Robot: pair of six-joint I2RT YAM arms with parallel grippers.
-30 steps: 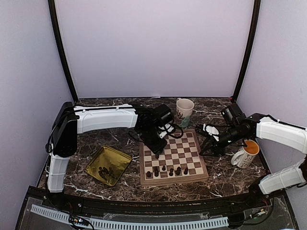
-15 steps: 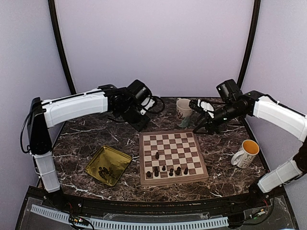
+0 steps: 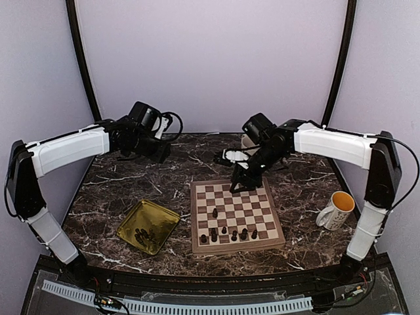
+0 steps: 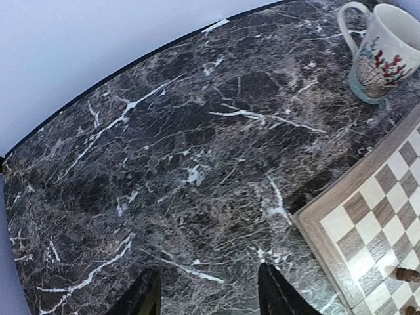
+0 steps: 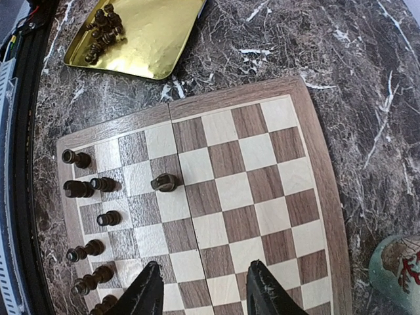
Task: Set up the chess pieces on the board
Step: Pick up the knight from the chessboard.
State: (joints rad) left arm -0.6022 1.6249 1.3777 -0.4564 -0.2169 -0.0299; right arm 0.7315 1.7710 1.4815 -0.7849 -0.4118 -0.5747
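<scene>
Since the earlier frames, the left gripper has been drawn back off the board to the far left of the marble table. The right gripper has been swung leftward from beside the patterned mug to the board's far edge. Nearest the arm bases, several chess pieces are seen standing along the two near rows of the board. A lone piece is set apart from them, a little further in. More pieces are heaped in the gold tray, just left of the board, and an orange-lined mug is placed well to the board's right. Further back, the right gripper's fingers are held apart above the far squares, with nothing gripped between them. The left gripper's fingers are likewise spread over bare marble, nothing being held. Near the table's far edge, the patterned mug is stood upright.
</scene>
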